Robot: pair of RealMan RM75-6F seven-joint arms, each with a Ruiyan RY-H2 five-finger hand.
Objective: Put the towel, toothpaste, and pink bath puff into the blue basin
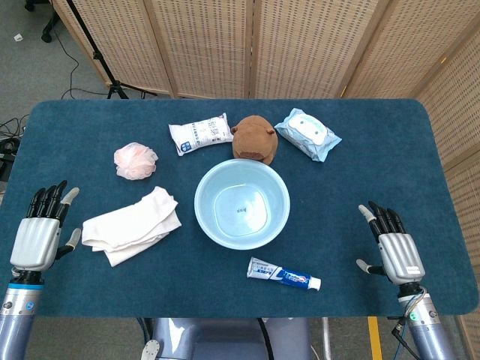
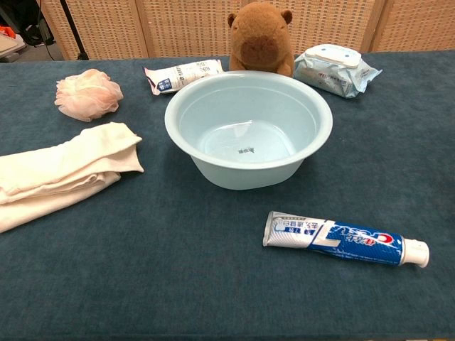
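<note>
The light blue basin (image 1: 242, 204) (image 2: 249, 128) stands empty at the table's middle. A folded white towel (image 1: 133, 224) (image 2: 60, 171) lies to its left. The pink bath puff (image 1: 136, 160) (image 2: 88, 94) sits farther back on the left. A blue-and-white toothpaste tube (image 1: 283, 274) (image 2: 345, 239) lies in front of the basin, cap pointing right. My left hand (image 1: 41, 229) hovers at the table's left edge, fingers spread, holding nothing, a short way left of the towel. My right hand (image 1: 391, 246) is at the right, also with fingers apart and empty. Neither hand shows in the chest view.
Behind the basin sit a brown capybara plush (image 1: 253, 138) (image 2: 260, 39), a white packet (image 1: 200, 133) (image 2: 182, 74) and a light blue wipes pack (image 1: 307, 133) (image 2: 334, 69). The blue tablecloth (image 1: 375, 172) covers the table; wicker screens stand behind.
</note>
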